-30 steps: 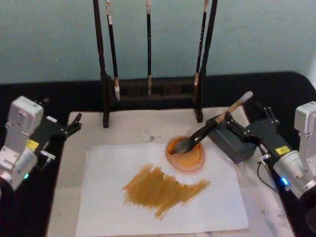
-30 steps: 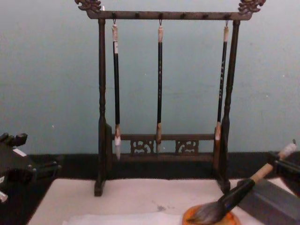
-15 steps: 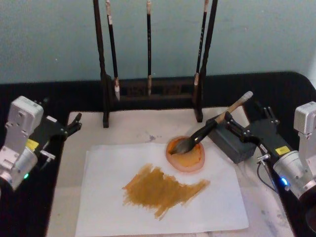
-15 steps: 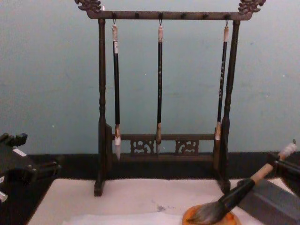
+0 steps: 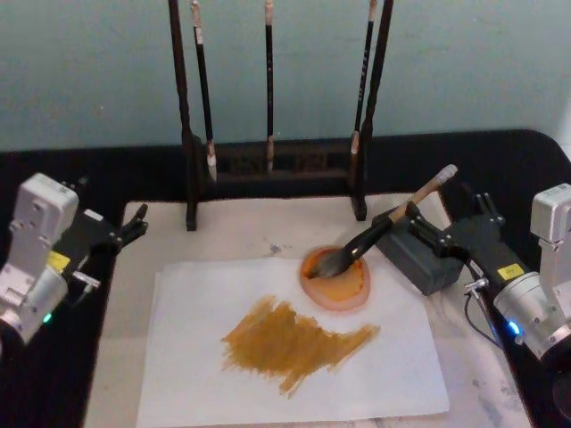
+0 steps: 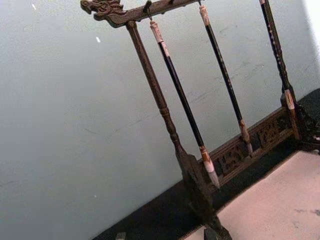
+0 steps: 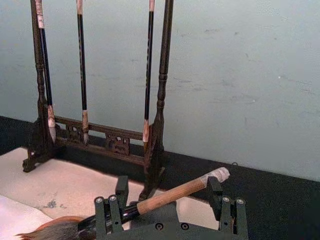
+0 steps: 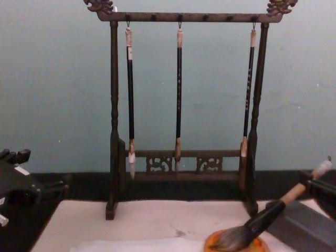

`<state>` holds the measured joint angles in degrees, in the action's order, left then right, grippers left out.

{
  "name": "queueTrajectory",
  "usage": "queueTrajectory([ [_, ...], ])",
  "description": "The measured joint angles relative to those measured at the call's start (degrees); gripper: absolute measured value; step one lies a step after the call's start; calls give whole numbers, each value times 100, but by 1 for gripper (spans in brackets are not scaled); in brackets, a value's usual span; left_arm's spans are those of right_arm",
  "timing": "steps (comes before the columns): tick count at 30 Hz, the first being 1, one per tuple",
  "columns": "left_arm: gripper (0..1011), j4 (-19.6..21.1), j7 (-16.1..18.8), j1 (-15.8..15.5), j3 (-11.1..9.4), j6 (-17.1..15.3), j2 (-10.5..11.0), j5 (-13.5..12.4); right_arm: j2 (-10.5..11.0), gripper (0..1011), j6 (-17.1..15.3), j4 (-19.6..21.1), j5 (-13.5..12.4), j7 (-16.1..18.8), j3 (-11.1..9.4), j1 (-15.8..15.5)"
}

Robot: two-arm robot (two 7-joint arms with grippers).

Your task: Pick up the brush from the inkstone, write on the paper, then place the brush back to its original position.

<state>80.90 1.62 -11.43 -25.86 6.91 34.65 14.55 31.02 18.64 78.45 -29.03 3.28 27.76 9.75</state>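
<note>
Brush [image 5: 385, 225]: lying tilted, its bushy bristle head resting in the inkstone [image 5: 336, 278], its black lower section and pale handle rising toward the right edge of the mat [image 5: 259, 234] and leaning across the top of the grey block [image 5: 419, 259]. The whitish handle end is pointing up and outward past the block.

Right gripper [image 5: 443, 223]: sitting at the right edge of the mat, just behind the grey block. Its fingers [image 7: 106, 216] are standing spread wide; in the right wrist view the brush is lying crosswise, reaching past both of them, so nothing is being gripped.

Inkstone: sitting right of the mat's centre, overlapping the far edge of the paper [image 5: 196, 357].

Paper: lying flat across the near half of the mat, carrying a broad ochre brushstroke [image 5: 294, 343] across its middle.

Left gripper [image 5: 125, 227]: resting at the left edge of the mat, well apart from the brush, its fingers spread wide and holding nothing.

Brush stand [image 8: 181, 115]: standing along the far edge of the mat, three thin dark brushes [image 8: 178, 94] hanging from its top bar.
</note>
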Motion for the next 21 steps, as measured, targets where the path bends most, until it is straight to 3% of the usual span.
queueTrajectory([
  [21,1010,0,0,0,0,0,0,0,0,1000,0,0,1,-5,0,0],
])
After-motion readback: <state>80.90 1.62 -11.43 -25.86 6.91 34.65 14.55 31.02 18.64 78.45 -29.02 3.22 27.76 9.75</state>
